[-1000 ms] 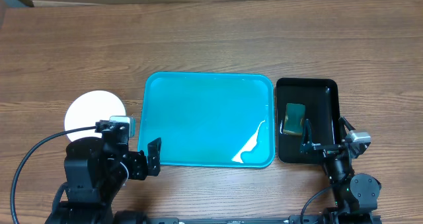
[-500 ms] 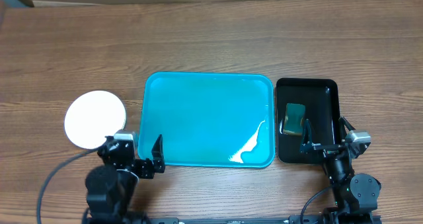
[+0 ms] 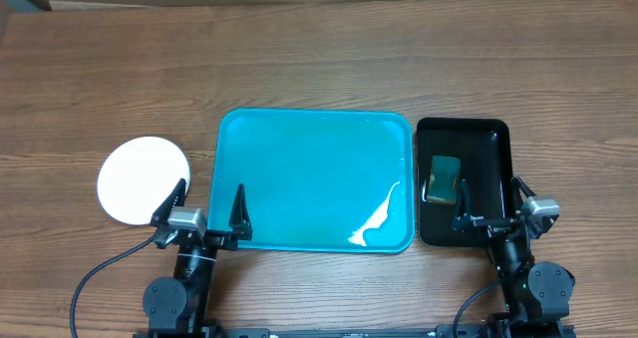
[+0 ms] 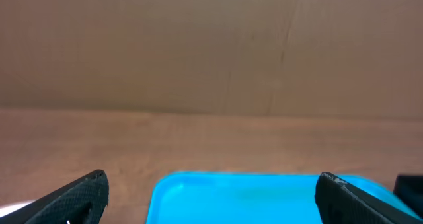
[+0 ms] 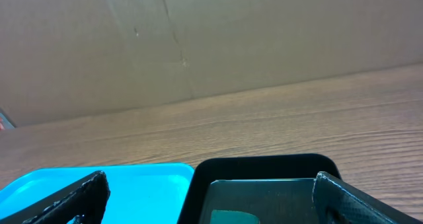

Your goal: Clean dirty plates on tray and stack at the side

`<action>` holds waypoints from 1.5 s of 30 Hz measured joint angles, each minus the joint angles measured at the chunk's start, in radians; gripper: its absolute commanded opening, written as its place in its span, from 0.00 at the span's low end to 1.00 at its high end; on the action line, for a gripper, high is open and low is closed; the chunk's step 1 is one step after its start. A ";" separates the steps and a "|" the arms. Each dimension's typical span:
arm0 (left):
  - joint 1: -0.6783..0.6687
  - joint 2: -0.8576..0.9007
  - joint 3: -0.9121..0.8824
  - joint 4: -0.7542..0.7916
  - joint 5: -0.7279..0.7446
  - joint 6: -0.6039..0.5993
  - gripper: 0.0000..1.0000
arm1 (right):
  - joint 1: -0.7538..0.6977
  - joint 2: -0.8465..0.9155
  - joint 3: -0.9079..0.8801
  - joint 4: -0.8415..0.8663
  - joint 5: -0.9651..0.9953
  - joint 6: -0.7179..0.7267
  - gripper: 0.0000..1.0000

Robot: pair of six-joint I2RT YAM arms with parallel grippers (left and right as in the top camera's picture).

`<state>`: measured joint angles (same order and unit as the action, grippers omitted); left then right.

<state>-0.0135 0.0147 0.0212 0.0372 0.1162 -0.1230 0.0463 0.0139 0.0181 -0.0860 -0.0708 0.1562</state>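
Observation:
The turquoise tray (image 3: 314, 178) lies in the middle of the table with nothing on it. Left of it, on the wood, is a round white plate (image 3: 143, 178); from above I cannot tell whether more plates lie under it. My left gripper (image 3: 209, 206) is open at the near edge, straddling the tray's near left corner, with one fingertip close to the plate's rim. The left wrist view shows the tray (image 4: 264, 197) between the wide-apart fingers (image 4: 79, 197). My right gripper (image 3: 490, 200) is open and empty over the near end of the black tray.
A small black tray (image 3: 464, 129) stands right of the turquoise one and holds a green sponge (image 3: 445, 176). The right wrist view shows the black tray (image 5: 264, 168) and the sponge's edge (image 5: 231, 217). A cardboard wall runs along the table's far side.
The left arm has moved slightly forward and down, its open fingers now pointing away. The right arm has not moved.

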 measured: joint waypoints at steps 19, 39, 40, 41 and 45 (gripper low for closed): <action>0.000 -0.002 -0.012 -0.102 0.003 0.003 1.00 | 0.000 0.000 0.000 0.002 0.000 0.000 1.00; 0.000 -0.002 -0.012 -0.102 0.003 0.003 1.00 | 0.000 0.000 0.000 0.003 0.000 0.000 1.00; 0.000 -0.002 -0.012 -0.102 0.003 0.003 1.00 | 0.000 0.000 0.000 0.003 0.000 0.000 1.00; 0.000 -0.002 -0.013 -0.102 0.003 0.003 1.00 | 0.000 0.000 0.000 0.003 0.000 0.000 1.00; 0.000 -0.002 -0.013 -0.102 0.003 0.003 1.00 | 0.000 0.000 0.000 0.002 0.000 0.000 1.00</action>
<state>-0.0135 0.0128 0.0086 -0.0647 0.1188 -0.1200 0.0463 0.0139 0.0181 -0.0837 -0.0708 0.1558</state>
